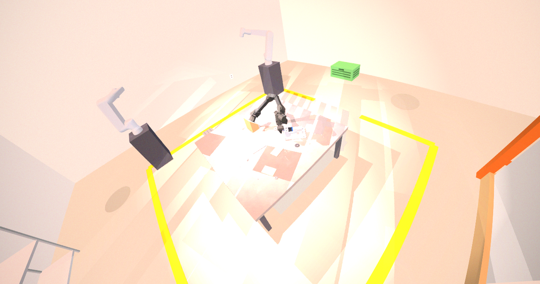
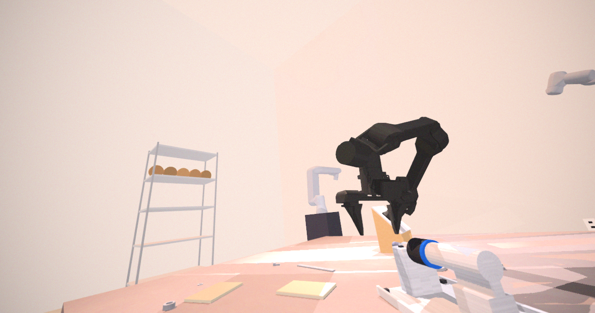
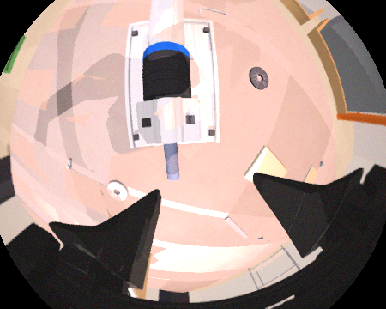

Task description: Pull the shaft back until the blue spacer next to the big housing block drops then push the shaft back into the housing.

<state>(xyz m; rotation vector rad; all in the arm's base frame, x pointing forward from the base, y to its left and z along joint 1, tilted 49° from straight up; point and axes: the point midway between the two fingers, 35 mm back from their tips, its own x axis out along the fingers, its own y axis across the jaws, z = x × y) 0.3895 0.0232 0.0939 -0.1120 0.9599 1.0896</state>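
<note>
The blue spacer (image 1: 292, 128) (image 2: 429, 254) (image 3: 166, 46) is on the shaft line, against the big white housing (image 2: 461, 256) (image 3: 167, 21). Several black spacers (image 2: 416, 249) (image 3: 167, 75) sit side by side between it and the smaller white support block (image 2: 417, 271) (image 3: 169, 116). The grey-blue shaft (image 3: 171, 160) sticks out of that block's near side; the rest is hidden inside. My gripper (image 2: 378, 233) (image 3: 208, 186) points down, open and empty, beyond the shaft's free end. In the wrist view the shaft's end lies ahead of the fingertips, nearer the left one.
A dark ring (image 1: 295, 145) (image 3: 254, 81) lies right of the white base plate (image 3: 215, 86) in the wrist view. A pale ring (image 3: 111, 187) lies left of the shaft. A yellow block (image 2: 307, 289) (image 3: 266, 163) and a thin bar (image 2: 315, 268) (image 3: 236, 227) lie on the table. An orange wedge (image 2: 386, 245) stands behind.
</note>
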